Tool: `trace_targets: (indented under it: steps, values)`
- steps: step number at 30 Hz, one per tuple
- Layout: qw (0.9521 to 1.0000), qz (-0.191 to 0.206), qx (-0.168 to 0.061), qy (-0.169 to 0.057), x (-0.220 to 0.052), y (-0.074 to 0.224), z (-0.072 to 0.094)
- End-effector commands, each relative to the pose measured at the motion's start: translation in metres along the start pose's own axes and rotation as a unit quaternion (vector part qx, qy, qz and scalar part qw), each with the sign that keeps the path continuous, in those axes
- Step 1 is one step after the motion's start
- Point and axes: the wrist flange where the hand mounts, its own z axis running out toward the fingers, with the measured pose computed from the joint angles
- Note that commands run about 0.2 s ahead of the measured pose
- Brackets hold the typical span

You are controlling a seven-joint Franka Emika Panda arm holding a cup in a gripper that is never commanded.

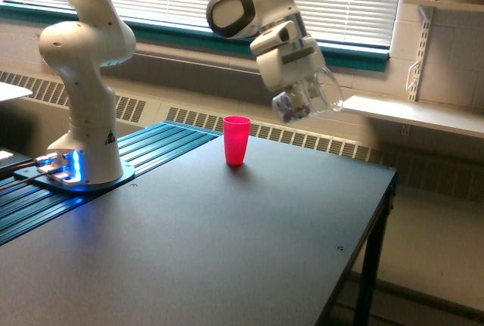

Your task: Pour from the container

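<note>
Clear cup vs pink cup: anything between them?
Nothing. In the exterior view the clear cup, held in the claw, hangs up and to that view's right of the pink cup; only air between.

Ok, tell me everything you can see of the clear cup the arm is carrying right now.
The clear cup is a small see-through plastic tumbler with small brownish-dark bits showing through its wall, gathered at the end toward the exterior view's left. It is held in the air, tilted well off upright, its mouth toward the exterior view's right. The tool grips it from above; nothing else touches it. It hangs above the dark table, higher than the pink cup and to that cup's right in the view. Nothing visibly spills.
</note>
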Motion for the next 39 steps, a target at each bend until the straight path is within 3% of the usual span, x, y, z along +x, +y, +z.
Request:
trace_targets:
  steps: [1,14,29,39]
  values:
    - [0.9993,0.023,-0.008,-0.03,-0.052,0.002,-0.005]
    - [0.9939,0.003,-0.013,-0.11,-0.155,0.001,-0.024]
    - [0.9872,-0.009,-0.029,-0.156,-0.23,0.017,-0.051]
    - [0.976,-0.002,-0.057,-0.21,-0.274,0.033,-0.061]
